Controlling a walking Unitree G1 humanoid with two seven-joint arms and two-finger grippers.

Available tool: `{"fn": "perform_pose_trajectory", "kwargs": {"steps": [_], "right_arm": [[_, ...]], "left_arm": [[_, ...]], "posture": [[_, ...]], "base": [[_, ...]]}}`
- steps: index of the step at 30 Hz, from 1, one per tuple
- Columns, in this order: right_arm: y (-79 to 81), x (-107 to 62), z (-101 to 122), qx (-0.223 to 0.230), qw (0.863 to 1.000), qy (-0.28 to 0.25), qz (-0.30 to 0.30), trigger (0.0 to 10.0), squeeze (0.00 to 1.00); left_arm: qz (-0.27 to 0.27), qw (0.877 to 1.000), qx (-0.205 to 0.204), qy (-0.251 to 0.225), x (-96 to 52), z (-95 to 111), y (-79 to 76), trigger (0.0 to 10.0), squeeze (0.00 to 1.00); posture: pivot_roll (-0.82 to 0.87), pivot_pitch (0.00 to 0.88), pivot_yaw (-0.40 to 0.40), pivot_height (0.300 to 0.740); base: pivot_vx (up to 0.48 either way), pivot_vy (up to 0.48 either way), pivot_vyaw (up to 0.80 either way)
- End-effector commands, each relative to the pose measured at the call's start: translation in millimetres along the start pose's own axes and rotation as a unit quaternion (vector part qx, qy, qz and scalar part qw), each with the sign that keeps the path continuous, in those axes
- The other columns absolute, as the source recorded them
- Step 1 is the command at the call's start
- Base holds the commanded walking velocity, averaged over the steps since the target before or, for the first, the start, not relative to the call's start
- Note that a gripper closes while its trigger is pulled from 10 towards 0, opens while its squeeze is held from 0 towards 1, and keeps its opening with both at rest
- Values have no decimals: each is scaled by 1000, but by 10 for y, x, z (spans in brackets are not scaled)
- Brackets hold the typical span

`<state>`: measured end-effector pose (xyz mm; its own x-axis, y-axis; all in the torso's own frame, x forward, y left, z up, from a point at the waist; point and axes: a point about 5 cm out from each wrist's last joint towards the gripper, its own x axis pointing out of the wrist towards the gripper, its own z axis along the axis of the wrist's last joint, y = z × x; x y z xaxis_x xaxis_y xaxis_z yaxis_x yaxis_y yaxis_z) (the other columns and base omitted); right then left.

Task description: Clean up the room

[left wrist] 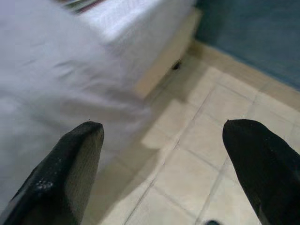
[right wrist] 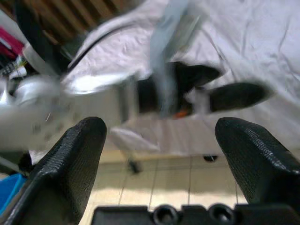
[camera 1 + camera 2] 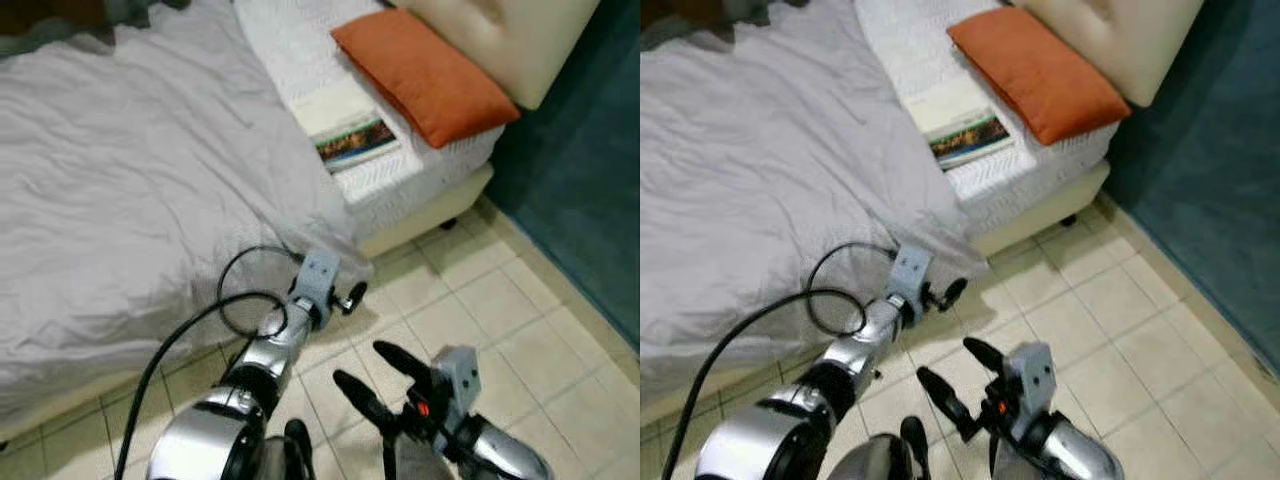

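I stand at the long side of a bed, looking down across it. A crumpled grey sheet covers most of the mattress and hangs over the near edge toward the tiled floor. At the far right of the bed an orange pillow lies against the cream headboard. Just to the left of the pillow, on the bare white mattress, sits a book with a colourful cover, close to the mattress edge and partly beside the sheet's fold.

My left gripper reaches forward low over the floor, just beside the hanging sheet, and its fingers are spread apart with nothing between them; floor tiles and the bed's base show in the gap. A black cable loops along that arm.

My right gripper is nearer to me and to the right, above the tiles, its two black fingers also spread wide and empty. It points across toward my left arm, which appears blurred in the right wrist view.

A dark teal wall rises at the right.
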<state>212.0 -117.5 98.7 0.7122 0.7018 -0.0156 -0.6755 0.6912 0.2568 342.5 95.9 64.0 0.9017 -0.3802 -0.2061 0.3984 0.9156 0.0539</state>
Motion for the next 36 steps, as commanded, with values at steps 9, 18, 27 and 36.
{"fn": "perform_pose_trajectory", "kwargs": {"steps": [9,18,27,36], "right_arm": [[-273,134,-111,14,999,-2,-39,10000,0],[-660,70,-115,-5,987,-11,-159,10000,0],[-843,40,-101,-43,977,-2,-207,10000,0],[-884,58,-171,-50,973,-2,-225,10000,0]], "left_arm": [[100,993,10,-69,-630,-224,475,10000,1000],[132,984,-53,-103,-769,-215,249,10000,0],[149,983,-74,-76,-806,-277,221,10000,0],[129,987,-68,-62,-836,-305,251,10000,0]], "posture": [[-100,0,85,740],[-47,0,9,740],[-55,0,-16,740],[-46,0,-5,740]], "base": [[0,0,0],[0,173,47],[0,480,444],[0,477,458]]}}
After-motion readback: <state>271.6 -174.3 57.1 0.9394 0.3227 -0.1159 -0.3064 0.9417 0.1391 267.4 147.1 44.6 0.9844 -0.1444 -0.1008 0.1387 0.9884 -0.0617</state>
